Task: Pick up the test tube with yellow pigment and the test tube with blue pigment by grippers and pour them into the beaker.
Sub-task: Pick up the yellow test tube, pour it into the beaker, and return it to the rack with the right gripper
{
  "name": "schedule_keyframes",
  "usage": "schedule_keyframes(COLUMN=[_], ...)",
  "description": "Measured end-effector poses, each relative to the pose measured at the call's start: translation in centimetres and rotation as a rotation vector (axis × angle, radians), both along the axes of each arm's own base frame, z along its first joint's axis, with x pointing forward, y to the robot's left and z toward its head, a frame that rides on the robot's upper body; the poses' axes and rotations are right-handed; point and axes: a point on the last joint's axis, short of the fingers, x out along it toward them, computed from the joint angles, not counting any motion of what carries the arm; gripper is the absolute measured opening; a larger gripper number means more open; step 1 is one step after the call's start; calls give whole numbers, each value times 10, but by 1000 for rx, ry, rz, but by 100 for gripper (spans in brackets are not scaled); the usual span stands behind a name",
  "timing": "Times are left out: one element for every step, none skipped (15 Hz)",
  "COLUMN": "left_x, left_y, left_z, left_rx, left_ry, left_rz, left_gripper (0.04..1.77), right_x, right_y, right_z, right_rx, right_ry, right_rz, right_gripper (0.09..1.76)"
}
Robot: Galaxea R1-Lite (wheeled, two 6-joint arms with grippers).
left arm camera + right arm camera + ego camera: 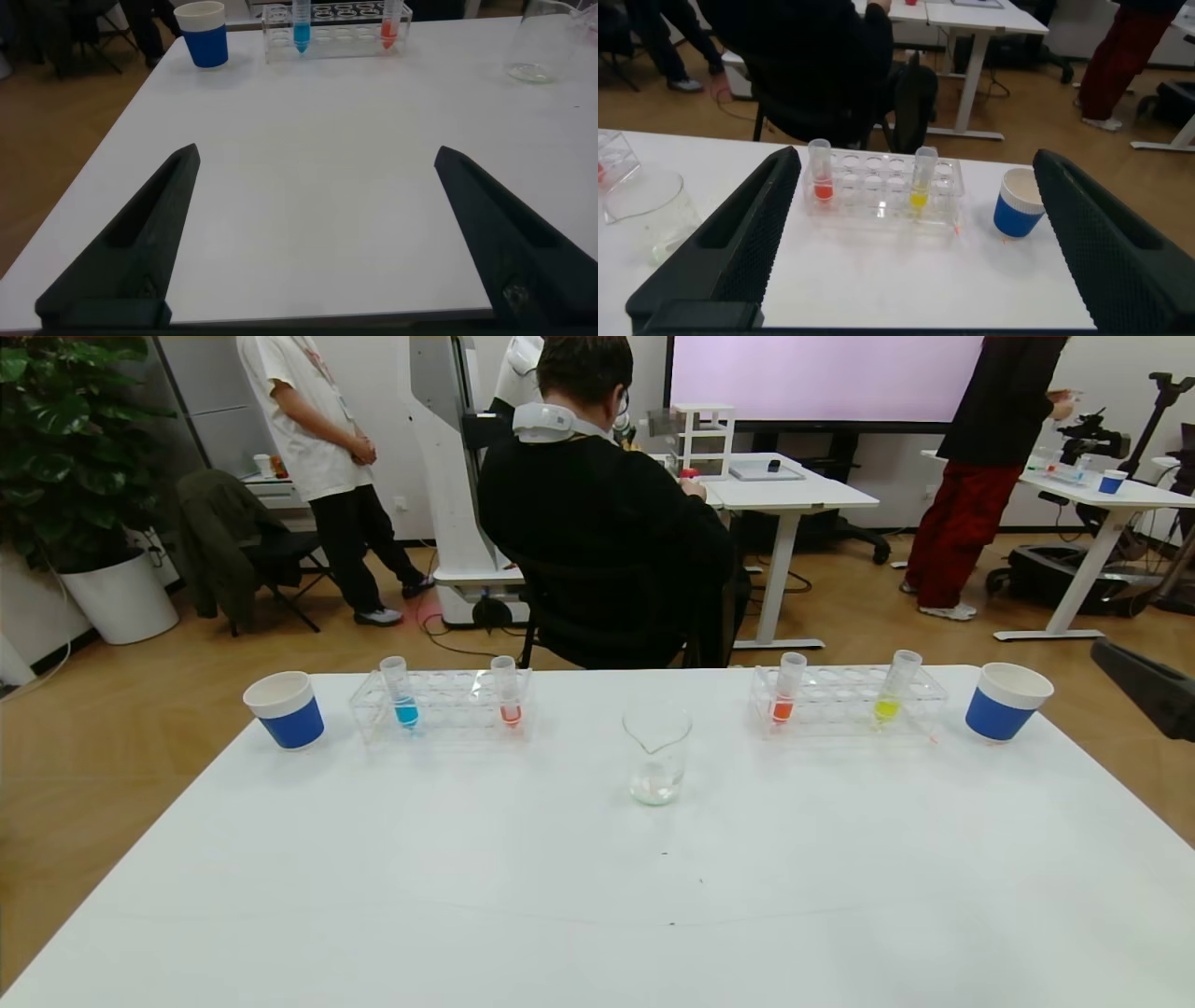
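- The beaker [657, 755] stands upright mid-tabletop [597, 877], between two clear racks.
- The blue tube [401, 693] sits upright in the left rack [441, 706], with an orange tube [507, 692] in the same rack.
- The yellow tube [894, 688] leans in the right rack [848, 701], near a paper cup [1005, 701].
- The left gripper [313, 233] hovers over bare tabletop, fingers spread wide, holding nothing.
- The right gripper [915, 238] faces the right rack, fingers wide apart and empty.

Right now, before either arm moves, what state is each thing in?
Blue tube: upright in left rack, untouched.
Yellow tube: upright in right rack, untouched.
Beaker: upright, mid-table, nearly empty.
Left hand: open, holding nothing.
Right hand: open, facing right rack.
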Motion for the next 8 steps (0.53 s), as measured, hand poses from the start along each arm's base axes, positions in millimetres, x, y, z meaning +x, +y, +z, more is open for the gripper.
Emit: schedule_keyframes(left_x=[0, 0, 0, 0, 0, 0, 0, 0], left_y=[0, 0, 0, 0, 0, 0, 0, 0], left_z=[0, 0, 0, 0, 0, 0, 0, 0], left_rx=[0, 0, 0, 0, 0, 0, 0, 0], left_ry=[0, 0, 0, 0, 0, 0, 0, 0], left_rz=[0, 0, 0, 0, 0, 0, 0, 0], left_gripper=[175, 175, 175, 175, 175, 175, 175, 175], right_x=[19, 37, 54, 73, 89, 105, 119, 130], right_y=[-2, -4, -7, -11, -15, -19, -24, -26], right_z=[-3, -9, -15, -24, -34, -45, -59, -73], right_rx=[-1, -3, -5, -6, -10, -12, -13, -12], right_ry=[-7, -12, -21, -30, -42, -45, -33, -13], right_rz=[-5, -12, -19, -26, -27, -25, -19, -10], right_gripper=[174, 174, 174, 174, 174, 174, 174, 174])
